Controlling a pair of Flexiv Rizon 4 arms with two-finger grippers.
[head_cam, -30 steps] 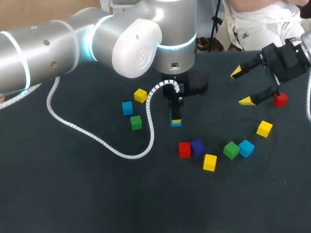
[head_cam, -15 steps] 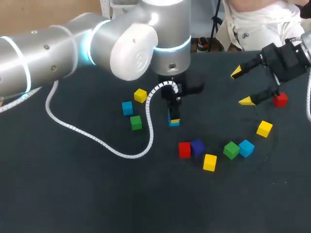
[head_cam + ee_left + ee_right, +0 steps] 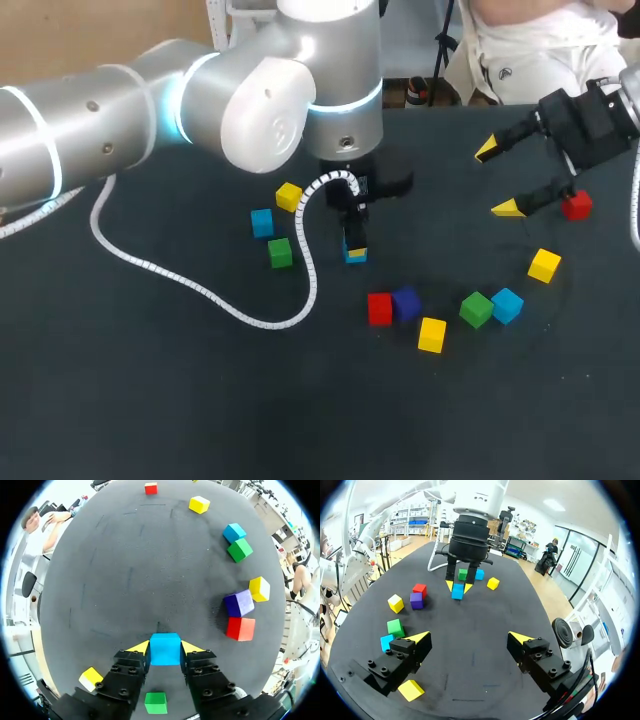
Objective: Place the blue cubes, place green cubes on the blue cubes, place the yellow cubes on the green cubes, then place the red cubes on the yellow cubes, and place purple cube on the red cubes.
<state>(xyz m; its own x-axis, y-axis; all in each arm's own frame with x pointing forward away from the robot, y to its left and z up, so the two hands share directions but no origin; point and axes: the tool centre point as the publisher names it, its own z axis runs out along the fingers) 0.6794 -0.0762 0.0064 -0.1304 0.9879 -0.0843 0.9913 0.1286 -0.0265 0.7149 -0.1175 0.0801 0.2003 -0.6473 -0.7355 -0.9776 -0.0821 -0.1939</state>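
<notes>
Eleven cubes show on or just over the dark tabletop [image 3: 150, 400]. At the left stand three, near one another but apart: the left blue cube [image 3: 262, 222], the back yellow cube [image 3: 289, 196] and the left green cube [image 3: 280, 252].

Next comes the left end effector [image 3: 165, 646], clamped on the held blue cube [image 3: 165, 652]. This cube is plain bright blue with crisp square faces, and a yellow tip presses each side. From above only its lower edge shows under the fingers, so contact with the tabletop cannot be judged.

Further right, the middle red cube [image 3: 379, 309] touches the purple cube [image 3: 406, 302], with the front yellow cube [image 3: 431, 334] just beside them. The right green cube [image 3: 476, 309] touches the right blue cube [image 3: 507, 305], and the right yellow cube [image 3: 544, 265] stands apart.

The right end effector [image 3: 497, 180] is spread wide and holds nothing. Its lower finger partly hides the far red cube [image 3: 577, 207].
</notes>
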